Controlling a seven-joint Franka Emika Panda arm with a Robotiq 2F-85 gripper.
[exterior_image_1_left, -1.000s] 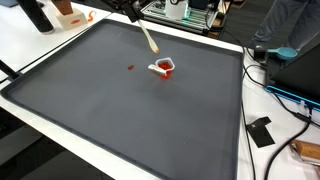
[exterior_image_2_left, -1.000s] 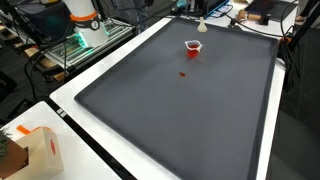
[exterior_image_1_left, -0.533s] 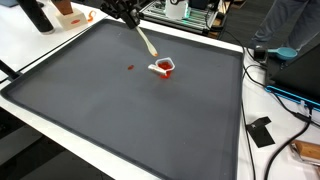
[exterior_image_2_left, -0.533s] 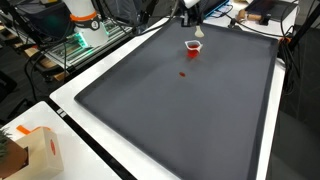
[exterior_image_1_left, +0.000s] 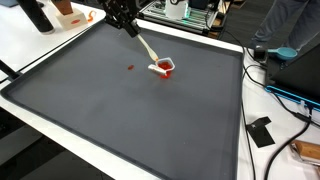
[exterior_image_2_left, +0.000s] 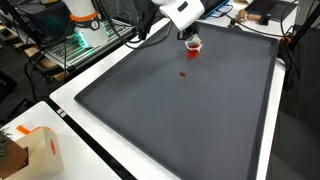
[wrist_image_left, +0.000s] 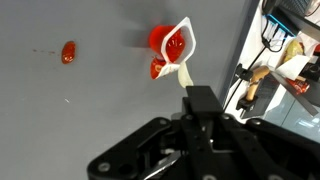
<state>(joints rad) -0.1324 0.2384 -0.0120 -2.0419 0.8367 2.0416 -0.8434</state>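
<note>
Wrist view: black claw (wrist_image_left: 197, 95) at bottom edge, pressed together on beige stick (wrist_image_left: 183, 74), pinching its near end. Stick slants away, far tip at rim of small red cup (wrist_image_left: 172, 40). Cup upright on dark mat (wrist_image_left: 90, 120). Red piece (wrist_image_left: 157, 68) just beside cup's near side. Red blob (wrist_image_left: 68, 52) lies apart on mat. Exterior views: cup near mat's far edge, white surface (exterior_image_1_left: 30, 45) around mat.

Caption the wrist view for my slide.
A pale scoop in the jaws, its head over a red cup on a grey mat.
</note>
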